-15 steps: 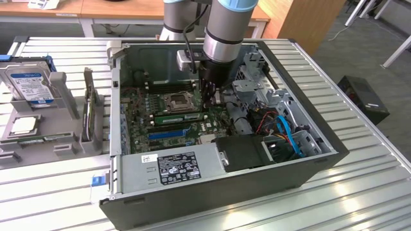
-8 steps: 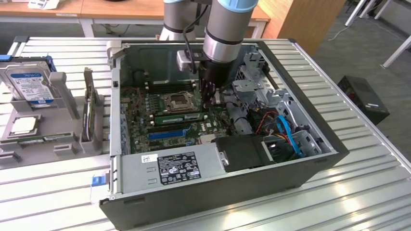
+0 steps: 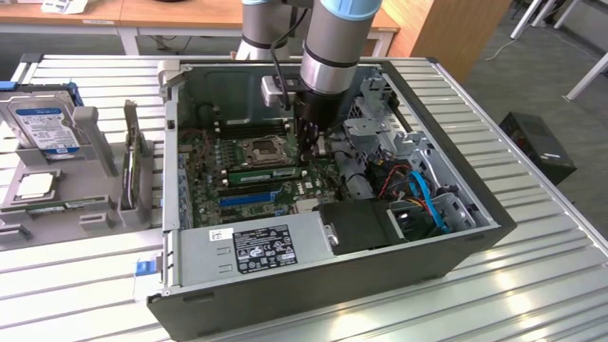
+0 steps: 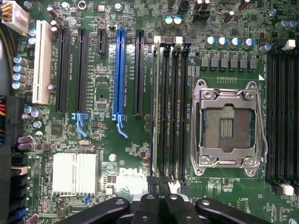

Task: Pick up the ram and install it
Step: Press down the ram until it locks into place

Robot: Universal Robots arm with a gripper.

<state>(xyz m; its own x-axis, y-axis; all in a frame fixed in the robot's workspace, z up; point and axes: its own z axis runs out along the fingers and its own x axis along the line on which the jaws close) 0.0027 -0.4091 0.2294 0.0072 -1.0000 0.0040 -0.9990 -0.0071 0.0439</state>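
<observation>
the pincer (image 3: 314, 146) is seen lowered inside the open computer case (image 3: 456, 235), directly above the motherboard (image 3: 204, 182), and its fingers (image 4: 159, 198) are clenched together with nothing visibly held between them. the ram (image 3: 259, 173) is seen as a green stick standing on edge in the bank of memory slots (image 4: 170, 112) just beside the pincer, on the side of the bank away from the cpu socket (image 4: 227, 127). in the wrist view the same stick is judged to be the thin edge in the outermost slot of that bank, running straight away from the fingertips; this cannot be told with certainty.

the pick-up is judged to be finished, since the stick is already in a slot and not in the pincer. whether it has been pressed fully home and whether the end latches have been closed cannot be told, so the seating is taken as either just completed or in its last stage. a second bank of black slots beyond the socket is seen empty.

the word "dell" is read in white on the board just ahead of the fingertips. a white-and-black label (image 3: 261, 246) is carried by the power supply near the case's front, but its text is not legible. a hard drive (image 3: 43, 128) with a blue-and-white label is stood in a grey rack on the surface well apart from the pincer; its writing is not readable either.
</observation>
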